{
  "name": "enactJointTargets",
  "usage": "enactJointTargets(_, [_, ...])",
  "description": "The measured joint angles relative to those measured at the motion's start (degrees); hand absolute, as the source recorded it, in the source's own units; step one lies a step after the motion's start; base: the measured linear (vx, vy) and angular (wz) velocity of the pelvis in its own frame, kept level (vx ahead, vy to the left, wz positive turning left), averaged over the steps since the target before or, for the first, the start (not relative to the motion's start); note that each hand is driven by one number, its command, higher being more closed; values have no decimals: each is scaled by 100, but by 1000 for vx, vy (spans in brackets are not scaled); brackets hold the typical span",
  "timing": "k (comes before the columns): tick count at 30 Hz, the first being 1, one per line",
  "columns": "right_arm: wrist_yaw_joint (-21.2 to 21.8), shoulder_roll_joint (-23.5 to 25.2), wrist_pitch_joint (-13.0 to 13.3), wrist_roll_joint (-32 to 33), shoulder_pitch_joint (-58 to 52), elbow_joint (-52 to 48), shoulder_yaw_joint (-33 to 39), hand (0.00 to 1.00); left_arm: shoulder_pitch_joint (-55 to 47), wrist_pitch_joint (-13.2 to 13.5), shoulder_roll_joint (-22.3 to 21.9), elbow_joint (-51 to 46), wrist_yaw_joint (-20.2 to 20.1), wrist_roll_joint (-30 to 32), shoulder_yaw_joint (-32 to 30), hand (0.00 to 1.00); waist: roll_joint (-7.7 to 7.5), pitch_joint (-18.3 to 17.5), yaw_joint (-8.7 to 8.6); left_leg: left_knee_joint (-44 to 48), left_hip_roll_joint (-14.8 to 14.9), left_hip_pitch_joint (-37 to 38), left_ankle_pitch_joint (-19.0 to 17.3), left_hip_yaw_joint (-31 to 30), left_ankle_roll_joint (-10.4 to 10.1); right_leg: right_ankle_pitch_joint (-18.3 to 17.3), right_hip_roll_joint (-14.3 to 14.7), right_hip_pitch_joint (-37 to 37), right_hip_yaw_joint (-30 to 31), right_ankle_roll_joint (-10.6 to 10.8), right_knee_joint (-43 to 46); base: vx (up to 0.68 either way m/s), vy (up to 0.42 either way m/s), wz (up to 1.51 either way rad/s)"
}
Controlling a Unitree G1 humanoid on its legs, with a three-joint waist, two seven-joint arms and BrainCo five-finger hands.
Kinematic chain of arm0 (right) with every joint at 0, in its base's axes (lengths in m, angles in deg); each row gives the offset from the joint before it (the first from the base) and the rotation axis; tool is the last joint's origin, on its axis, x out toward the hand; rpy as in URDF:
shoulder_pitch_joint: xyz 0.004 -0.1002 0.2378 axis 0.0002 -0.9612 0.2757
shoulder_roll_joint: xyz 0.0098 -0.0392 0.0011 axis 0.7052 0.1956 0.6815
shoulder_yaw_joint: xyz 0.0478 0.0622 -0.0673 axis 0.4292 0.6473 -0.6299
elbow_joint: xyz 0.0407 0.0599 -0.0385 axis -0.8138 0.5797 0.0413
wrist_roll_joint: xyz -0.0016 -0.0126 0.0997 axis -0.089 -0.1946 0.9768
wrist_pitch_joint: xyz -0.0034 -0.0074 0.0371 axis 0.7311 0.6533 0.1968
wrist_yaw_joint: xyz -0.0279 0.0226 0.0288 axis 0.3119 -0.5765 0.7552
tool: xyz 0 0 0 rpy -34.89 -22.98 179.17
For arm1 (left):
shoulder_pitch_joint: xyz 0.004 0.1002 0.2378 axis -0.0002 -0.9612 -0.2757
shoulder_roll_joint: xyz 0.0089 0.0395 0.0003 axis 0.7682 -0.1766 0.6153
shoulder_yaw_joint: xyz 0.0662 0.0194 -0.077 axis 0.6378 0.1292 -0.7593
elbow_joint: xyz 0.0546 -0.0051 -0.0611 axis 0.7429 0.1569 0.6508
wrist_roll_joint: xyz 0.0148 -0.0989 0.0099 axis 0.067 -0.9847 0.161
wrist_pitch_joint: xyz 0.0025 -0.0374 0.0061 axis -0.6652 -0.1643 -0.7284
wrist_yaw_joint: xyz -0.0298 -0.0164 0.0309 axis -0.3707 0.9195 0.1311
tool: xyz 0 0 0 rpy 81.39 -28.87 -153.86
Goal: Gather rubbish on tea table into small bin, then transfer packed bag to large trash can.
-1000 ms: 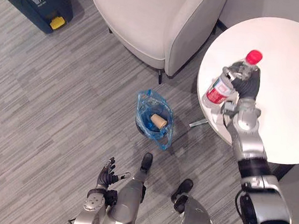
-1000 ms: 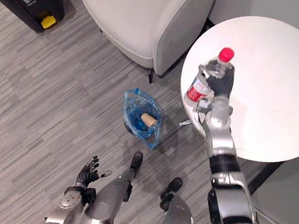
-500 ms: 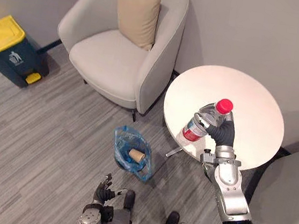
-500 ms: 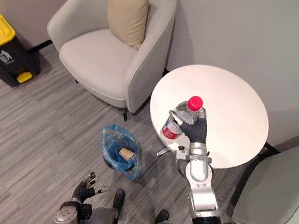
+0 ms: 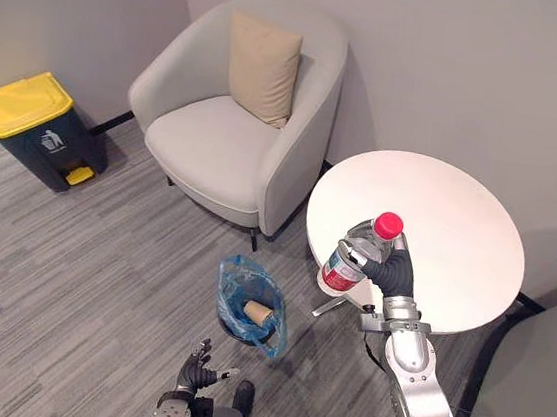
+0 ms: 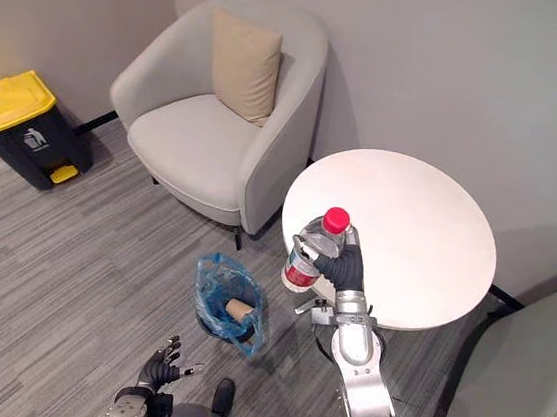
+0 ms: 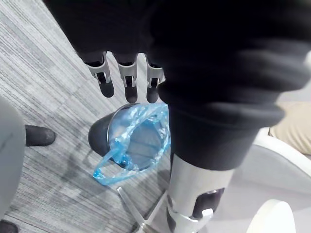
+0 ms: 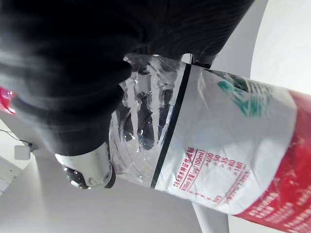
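The bottle (image 5: 351, 264) is held tilted above the round table's (image 5: 458, 219) near-left edge, with its red cap up and away and its base down-left. The right hand (image 5: 392, 274) wraps curled fingers round its middle. The right wrist view shows its crumpled clear body and white-and-red label. Beside the table, on the floor, the small bin (image 7: 99, 137) holds a paper cup (image 5: 258, 313). The left hand (image 5: 198, 368) hangs low with its fingers loose.

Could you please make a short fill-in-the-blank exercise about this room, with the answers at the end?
The right hand holds a clear plastic bottle with a ____ cap.
The small dark bin is lined with a ____ plastic bag.
The large dark trash can has a ____ lid.
Missing words: red; blue; yellow.
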Motion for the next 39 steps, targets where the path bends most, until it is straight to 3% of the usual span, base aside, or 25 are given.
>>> enactJointTargets(1, [-7, -2, -1, -1, -13, -2, 7, 100, 20, 0, 7, 19, 2, 0, -4, 0, 1, 0, -4, 114, 52, -103, -192, 264, 54, 8, -18, 14, -132, -6, -11, -40, 7, 70])
enactJointTargets(3, [-98, -98, 0, -64, -17, -85, 95, 100, 56, 4, -48, 60, 5, 0, -17, 0, 79, -2, -110, 767, 551, -478, -330, 1839, 143, 15, -94, 108, -614, -11, -14, -9, 29, 98])
enactJointTargets(4, [-107, -104, 0, -71, -16, -87, 96, 100, 55, 4, -50, 60, 5, 0, -20, 0, 87, -3, -113, 800, 580, -492, -330, 1900, 144, 12, -96, 112, -625, -6, -12, 26, 46, 84])
enactJointTargets(5, [-145, -152, -2, -151, 4, -101, 121, 100, 37, 11, -91, 53, 8, 1, -32, 0, 146, -14, -106, 1113, 755, -627, -359, 2415, 238, -41, -127, 121, -758, 52, 76, 39, 71, 43])
enactJointTargets(11, [-288, -73, -18, -389, 65, -185, 144, 100, 44, 5, -81, 59, 27, 11, -40, 0, 126, -20, -136, 1323, 587, -742, -651, 2751, 351, -113, -492, 119, -895, 306, 160, 58, 87, 22])
enactJointTargets(14, [-284, -52, -54, -439, 75, -181, 123, 100, 47, 0, -51, 58, 25, 107, -39, 0, 45, -38, -162, 1804, 455, -751, -1045, 2862, 398, -418, -952, 54, -862, 507, 805, 122, 131, 2])
enactJointTargets(16, [-276, -45, -55, -440, 150, -134, 88, 100, 50, 0, -27, 46, 23, 156, -40, 0, -32, -64, -166, 1972, 346, -731, -1239, 2940, 436, -569, -1246, -112, -743, 522, 1283, 113, 132, -10])
enactJointTargets(19, [-255, 44, -69, -605, 306, 90, 57, 100, 49, -3, 37, 15, 25, 173, -26, 0, -144, -65, -180, 1969, 166, -507, -1375, 2949, 543, -464, -1705, -661, -270, 265, 2542, 152, 119, -9])
enactJointTargets(20, [-243, 47, -89, -635, 348, 218, 44, 100, 24, -13, 63, -21, 29, 206, 11, 0, -155, -72, -224, 1913, 169, -400, -1393, 2881, 574, -446, -1717, -927, 87, -3, 2978, 166, 80, 19])
enactJointTargets(21, [-233, 137, -115, -657, 341, 294, 25, 100, 6, -6, 110, -86, 32, 208, 139, 0, -186, -88, -300, 1799, 179, -276, -1390, 2763, 570, -745, -1501, -1031, 411, 60, 2980, 122, 36, 27])
enactJointTargets(23, [-222, 138, -126, -655, 341, 293, -45, 100, 20, -5, 131, -86, 28, 208, 173, 0, -223, -111, -309, 1670, 181, -157, -1359, 2711, 524, -897, -1215, -1161, 711, 36, 2623, 106, -17, 26])
enactJointTargets(24, [-200, 134, -125, -654, 336, 293, -111, 100, 21, -4, 133, -83, 28, 210, 174, 0, -262, -135, -311, 1665, 176, -125, -1349, 2676, 508, -856, -929, -1256, 883, -6, 2100, 90, -53, 23])
enactJointTargets(25, [-192, 133, -125, -654, 325, 293, -125, 100, 22, -3, 134, -82, 27, 211, 174, 0, -285, -148, -310, 1708, 167, -133, -1349, 2675, 506, -778, -849, -1287, 911, -53, 1915, 90, -94, 30])
enactJointTargets(26, [-148, 130, -126, -653, 303, 293, -128, 100, 30, -3, 139, -75, 24, 215, 171, 0, -348, -150, -323, 1804, 117, -152, -1346, 2648, 495, -421, -753, -1326, 917, -77, 1628, 109, -131, 46])
enactJointTargets(27, [-124, 65, -151, -654, 217, 298, -118, 100, 3, -4, 72, -61, 25, 217, 172, 0, -247, -178, -386, 1853, 158, -171, -1344, 2519, 440, -392, -711, -1171, 897, 0, 1531, 103, -124, 41])
enactJointTargets(29, [-107, -1, -166, -654, 139, 295, -120, 100, -44, 3, 1, -61, 15, 271, 176, 0, -164, -225, -321, 1840, 269, -182, -1355, 2489, 350, -342, -563, -1069, 860, -2, 1293, 48, -87, 13])
enactJointTargets(31, [-100, -13, -167, -657, 9, 296, -111, 100, -57, 3, -14, -61, -6, 348, 177, 0, -145, -237, -314, 1697, 396, -145, -1327, 2399, 198, -204, -351, -885, 746, -59, 939, 28, -110, 3])
enactJointTargets(34, [9, -26, -169, -657, -140, 297, -111, 100, -55, 5, -26, -61, -23, 439, 180, 0, -157, -239, -307, 1492, 438, -93, -1246, 2355, 77, -89, -235, -744, 660, -95, 658, 3, -78, 7])
enactJointTargets(39, [141, -87, -166, -650, -160, 312, -196, 100, -49, 4, -19, -45, -116, 448, 246, 0, -140, -238, -302, 1465, 423, -167, -1225, 2222, 61, -34, -199, -639, 558, -71, 484, -14, -15, 11])
